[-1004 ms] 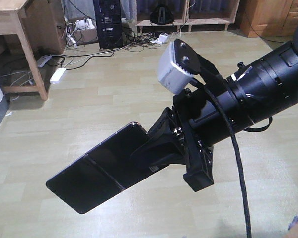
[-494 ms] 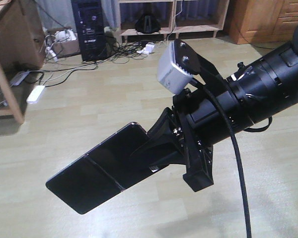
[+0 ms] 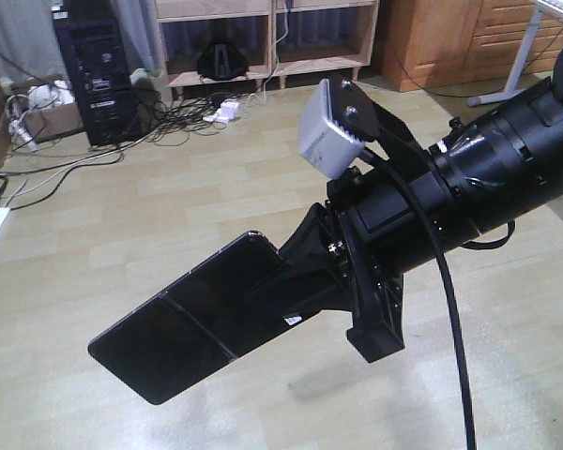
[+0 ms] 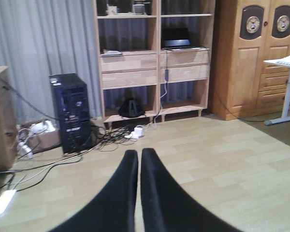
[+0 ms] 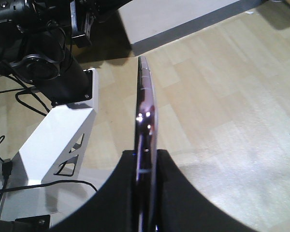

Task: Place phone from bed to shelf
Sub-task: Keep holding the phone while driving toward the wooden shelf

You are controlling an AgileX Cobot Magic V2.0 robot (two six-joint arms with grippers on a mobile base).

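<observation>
Right gripper (image 3: 289, 289): clamped on the phone (image 3: 192, 323), one finger on each broad face, gripping it at one short end; phone is carried in the air over the pale wood-pattern floor (image 3: 122, 234), touching nothing else.

Phone orientation, front view: long axis runs from the gripper at upper right down to the free end at lower left; free short end points lower left and slightly downward; glossy black face is turned up toward the camera; crease line crosses the width at about mid-length; small white sticker sits near the gripped end.

Right wrist view: phone (image 5: 145, 108) seen edge-on, pinkish metal edge showing; long axis extends straight out from the fingers, in line with the right gripper (image 5: 145, 154); broad faces stand vertical in this view.

Left gripper (image 4: 137, 153): fingers pressed together, only a thin slit between them, nothing held.

The shelf (image 4: 154, 63) stands against the far wall, well apart from the phone; beside it a black computer tower (image 4: 72, 113) and a wooden cabinet (image 4: 251, 58); cables (image 4: 116, 137) lie on the floor at the shelf's foot.
</observation>
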